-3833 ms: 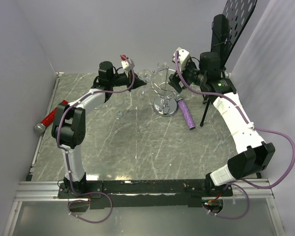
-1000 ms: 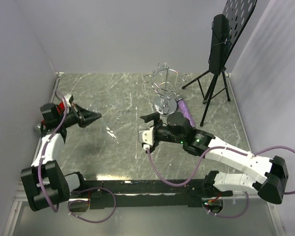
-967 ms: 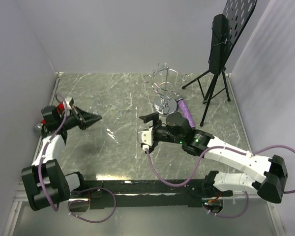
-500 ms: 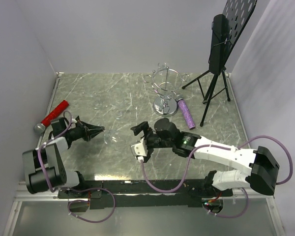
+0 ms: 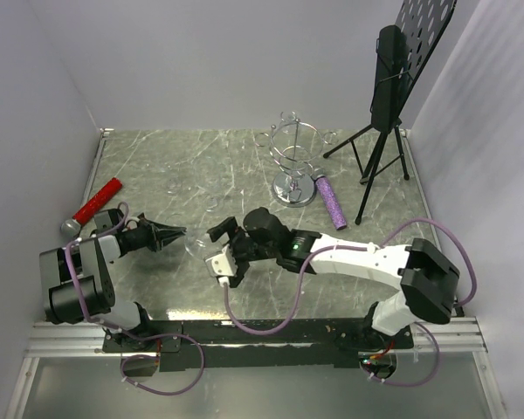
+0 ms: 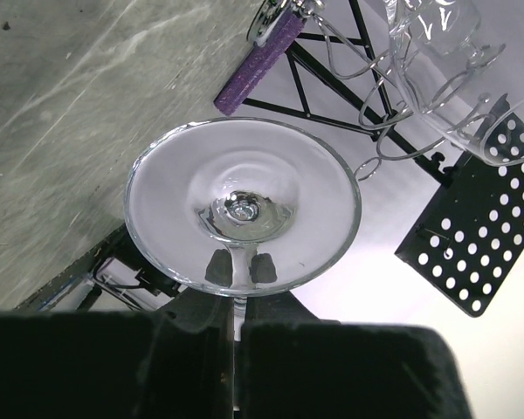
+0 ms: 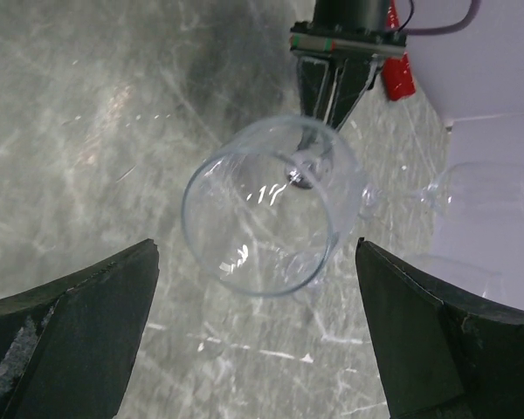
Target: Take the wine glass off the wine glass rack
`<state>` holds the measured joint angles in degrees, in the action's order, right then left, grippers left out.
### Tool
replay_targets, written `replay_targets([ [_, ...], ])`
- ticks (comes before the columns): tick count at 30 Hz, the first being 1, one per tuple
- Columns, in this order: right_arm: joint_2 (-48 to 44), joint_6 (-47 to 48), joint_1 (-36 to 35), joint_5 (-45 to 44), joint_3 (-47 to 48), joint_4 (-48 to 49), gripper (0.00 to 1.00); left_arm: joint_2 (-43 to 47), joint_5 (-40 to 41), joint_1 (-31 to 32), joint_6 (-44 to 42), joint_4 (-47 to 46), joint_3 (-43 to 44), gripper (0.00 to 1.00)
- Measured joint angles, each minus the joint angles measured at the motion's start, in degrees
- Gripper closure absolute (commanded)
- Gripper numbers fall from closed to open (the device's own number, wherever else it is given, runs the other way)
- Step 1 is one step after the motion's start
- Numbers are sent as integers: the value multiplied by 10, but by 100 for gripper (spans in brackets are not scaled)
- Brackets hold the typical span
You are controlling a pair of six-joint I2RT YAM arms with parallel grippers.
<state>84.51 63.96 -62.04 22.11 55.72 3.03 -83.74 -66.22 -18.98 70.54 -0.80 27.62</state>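
Right fingers (image 7: 70,340) moved nearer; wrist views reveal left fingers (image 6: 349,367) pinching wine glass (image 6: 243,205).

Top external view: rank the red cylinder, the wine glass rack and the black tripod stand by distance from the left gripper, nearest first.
1. Red cylinder, beside the left gripper, along the left wall.
2. Wine glass rack, far centre of the table.
3. Black tripod stand, far right corner.
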Motion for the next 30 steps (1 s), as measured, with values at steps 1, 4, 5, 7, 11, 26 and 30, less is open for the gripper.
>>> replay_targets([
  [1,7,0,-1,-1,7,3,0,-2,0,0,0,4,3,99],
  [4,23,0,-3,-2,27,13,0,-6,1,0,0,13,9,99],
  [5,27,1,-4,-2,31,17,0,-7,0,0,0,16,10,99],
  [7,36,3,-6,-2,37,23,0,-8,1,0,0,23,12,99],
  [11,49,7,-8,-4,45,27,3,-9,1,0,1,28,12,99],
  [26,78,28,-10,-20,55,30,18,-16,3,-1,0,50,14,99],
  [30,80,30,-12,-24,55,34,26,-16,5,-1,0,52,15,97],
])
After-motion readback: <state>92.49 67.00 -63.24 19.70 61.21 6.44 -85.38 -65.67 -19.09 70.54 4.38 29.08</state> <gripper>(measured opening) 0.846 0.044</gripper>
